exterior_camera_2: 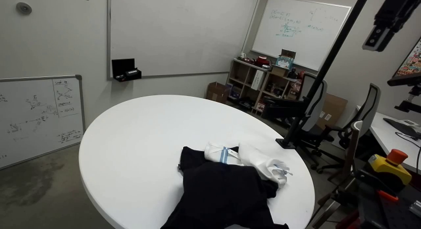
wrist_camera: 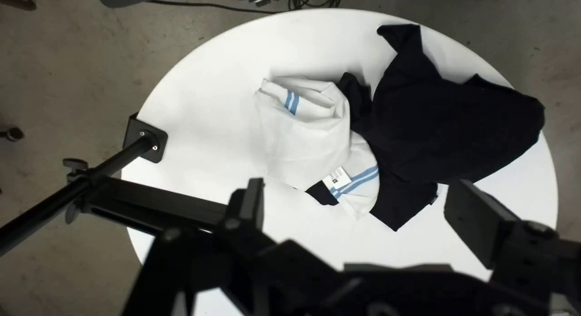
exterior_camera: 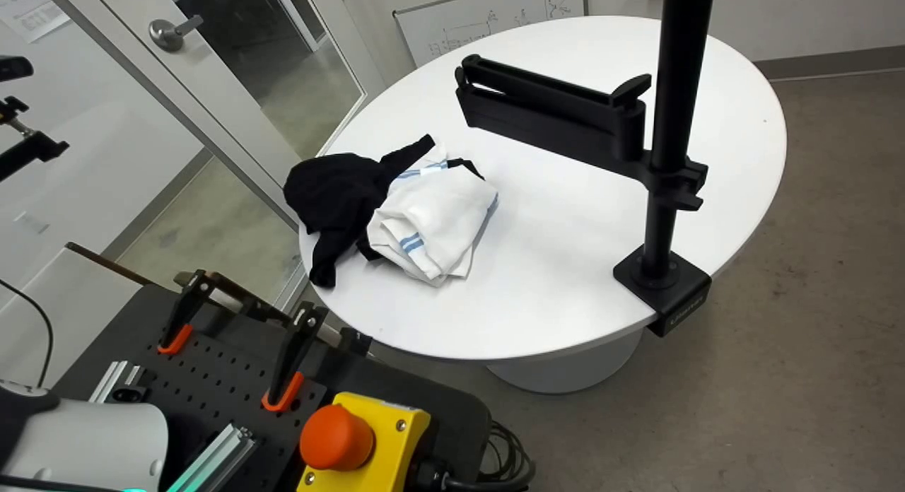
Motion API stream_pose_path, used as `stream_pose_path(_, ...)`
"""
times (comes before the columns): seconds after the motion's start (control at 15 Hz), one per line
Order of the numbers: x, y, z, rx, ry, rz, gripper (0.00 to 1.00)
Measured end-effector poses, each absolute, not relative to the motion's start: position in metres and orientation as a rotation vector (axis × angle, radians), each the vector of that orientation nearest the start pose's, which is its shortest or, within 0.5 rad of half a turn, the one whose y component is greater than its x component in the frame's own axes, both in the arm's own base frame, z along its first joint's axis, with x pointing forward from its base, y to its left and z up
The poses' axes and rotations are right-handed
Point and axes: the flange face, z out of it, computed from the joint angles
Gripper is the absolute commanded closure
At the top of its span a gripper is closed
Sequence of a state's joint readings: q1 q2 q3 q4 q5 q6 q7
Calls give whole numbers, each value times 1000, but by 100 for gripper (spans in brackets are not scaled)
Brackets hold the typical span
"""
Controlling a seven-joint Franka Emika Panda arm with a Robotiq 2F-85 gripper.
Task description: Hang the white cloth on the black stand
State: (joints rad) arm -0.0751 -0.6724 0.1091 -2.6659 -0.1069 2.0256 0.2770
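Note:
The white cloth (exterior_camera: 440,213) with blue stripes lies crumpled on the round white table (exterior_camera: 558,301), partly over a black garment (exterior_camera: 336,188). The cloth also shows in an exterior view (exterior_camera_2: 258,160) and in the wrist view (wrist_camera: 306,141), with a white tag. The black stand (exterior_camera: 682,75) is clamped at the table edge; its horizontal arm (exterior_camera: 548,110) reaches over the table. The stand also shows in the wrist view (wrist_camera: 115,164). My gripper (wrist_camera: 356,193) is open and empty, high above the table. Part of it shows in an exterior view (exterior_camera_2: 378,36).
The black garment also spreads beside the cloth in the wrist view (wrist_camera: 454,120). A yellow box with a red button (exterior_camera: 368,442) and orange-tipped clamps (exterior_camera: 286,389) sit on the robot's bench. Office chairs (exterior_camera_2: 365,117) and a shelf (exterior_camera_2: 260,84) stand behind the table.

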Motion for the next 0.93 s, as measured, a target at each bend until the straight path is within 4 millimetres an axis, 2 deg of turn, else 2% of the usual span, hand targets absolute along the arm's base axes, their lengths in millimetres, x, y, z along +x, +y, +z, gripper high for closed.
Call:
stream_pose_path(0.27,367,-20,422,-3277,423,-102,0)
stream_pose_path(0.53,380,-32,391,-3255,537,-48,0)
stream_pose_path(0.73,390,-36,367,-3207,702,-54,0)
stream_pose_path(0.93,403,-39,340,-3118,895,-173,0)
